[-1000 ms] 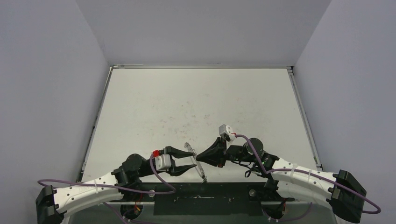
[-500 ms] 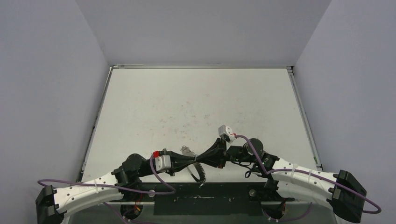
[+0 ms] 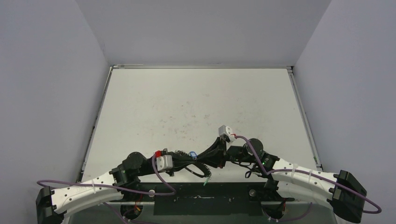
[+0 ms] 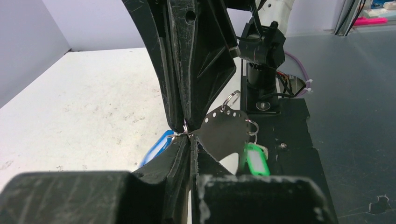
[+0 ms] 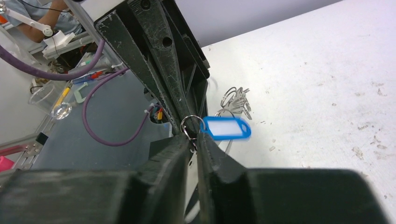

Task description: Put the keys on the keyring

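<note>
Left gripper (image 3: 194, 162) and right gripper (image 3: 202, 161) are pinching the thin wire keyring (image 3: 196, 171) tip to tip. Left wrist: we are seeing the glossy green key (image 4: 254, 160) and blue key (image 4: 156, 147) dangling. Right wrist: scuffed black fingers (image 5: 159, 172) are crowding the wire.

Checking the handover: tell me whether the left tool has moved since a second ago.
Yes, but only its fingers: the left tool has shut, while its body stays put in the air above the table.

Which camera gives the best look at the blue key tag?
The right wrist view: the blue key tag hangs in full, close up. The left wrist view catches only a blue sliver; the top view, a tiny speck.
</note>
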